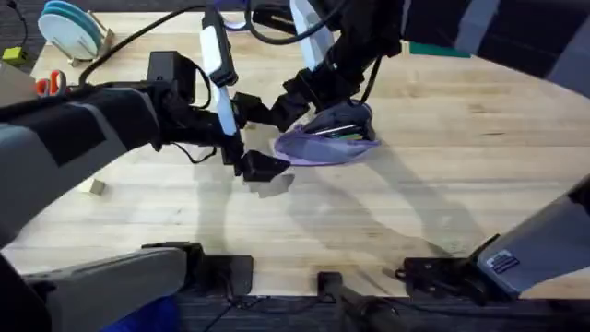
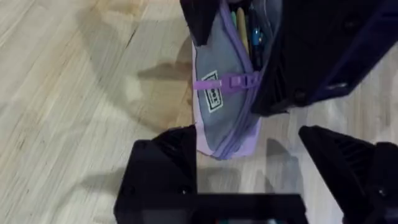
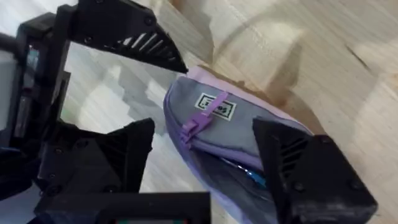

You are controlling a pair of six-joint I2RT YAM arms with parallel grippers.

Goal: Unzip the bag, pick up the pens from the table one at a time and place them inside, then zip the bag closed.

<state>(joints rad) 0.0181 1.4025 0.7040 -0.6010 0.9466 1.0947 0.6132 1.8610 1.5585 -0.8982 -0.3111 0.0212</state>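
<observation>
1. The bag (image 1: 324, 140) lies on the worktop (image 1: 387, 221) just above the middle of the overhead frame, a little right of centre. Its zipper is partly undone, and coloured pens (image 2: 247, 31) show inside the gap.
2. In the left wrist view the bag (image 2: 227, 93) hangs down from the top centre of the frame. A purple zipper pull (image 2: 227, 82) lies across its grey side beside a small white label (image 2: 213, 97).
3. In the right wrist view the bag (image 3: 236, 134) sits at mid-frame, with the zipper pull (image 3: 198, 119) and the label (image 3: 216, 106) near its rounded end.
4. The left claw (image 1: 263, 168) sits just left of the bag in the overhead view. In its own wrist view the left claw (image 2: 249, 168) is spread wide and grasps nothing; the bag's lower end reaches down between its fingers and touches the inner edge of the left one.
5. The right claw (image 1: 304, 97) comes down over the bag's upper left end. In its wrist view the right claw (image 3: 205, 162) is released, its fingers on either side of the bag's end.
6. At the upper left of the overhead frame stand pale blue plates (image 1: 72, 28) in a rack, with orange-handled scissors (image 1: 51, 85) below them.
</observation>
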